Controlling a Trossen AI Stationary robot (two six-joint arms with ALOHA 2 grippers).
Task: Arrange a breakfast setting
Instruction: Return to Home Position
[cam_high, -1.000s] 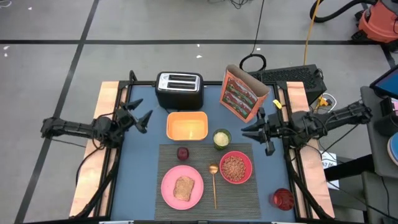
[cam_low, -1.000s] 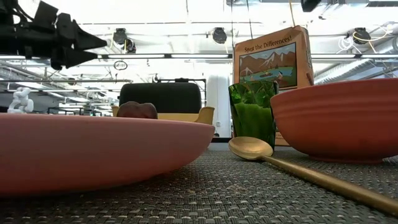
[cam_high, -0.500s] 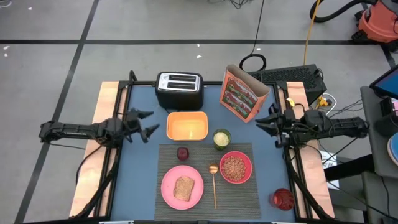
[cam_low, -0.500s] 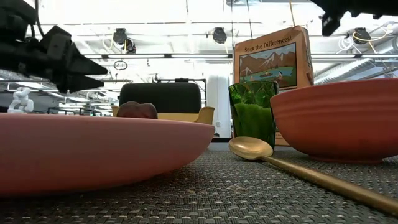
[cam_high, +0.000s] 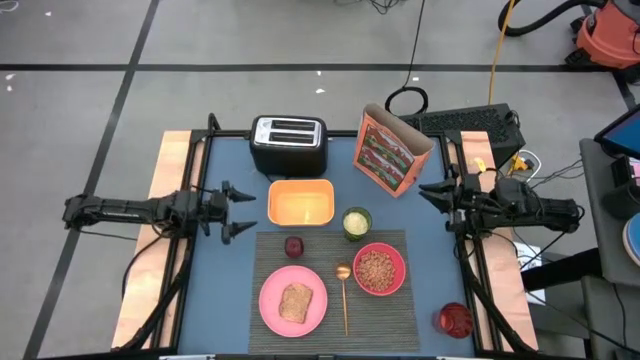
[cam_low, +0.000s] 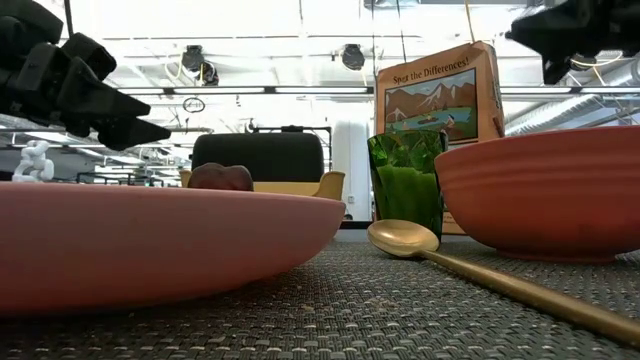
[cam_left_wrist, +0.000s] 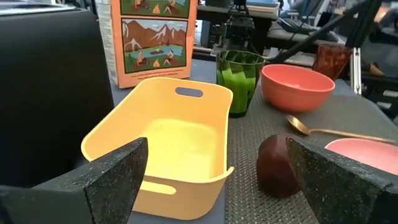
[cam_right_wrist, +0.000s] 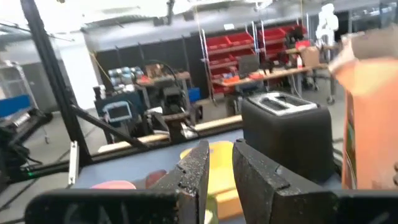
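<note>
Both arms have drawn back outward. From above, left gripper (cam_high: 232, 209) gapes wide at nine o'clock; right gripper (cam_high: 432, 193), fingers narrow, empty, at three. Left wrist: fruit (cam_left_wrist: 278, 165) beside tub (cam_left_wrist: 163, 149); a forward sweep could knock it.

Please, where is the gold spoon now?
In the high view the gold spoon lies on the dark grey placemat, between the pink plate on its left and the pink bowl on its right.

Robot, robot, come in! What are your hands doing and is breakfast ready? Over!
Left gripper open, empty, beside the yellow tub. Right gripper nearly shut, empty, by the cereal box. Toast on plate, cereal in bowl. Nothing blocking.
</note>
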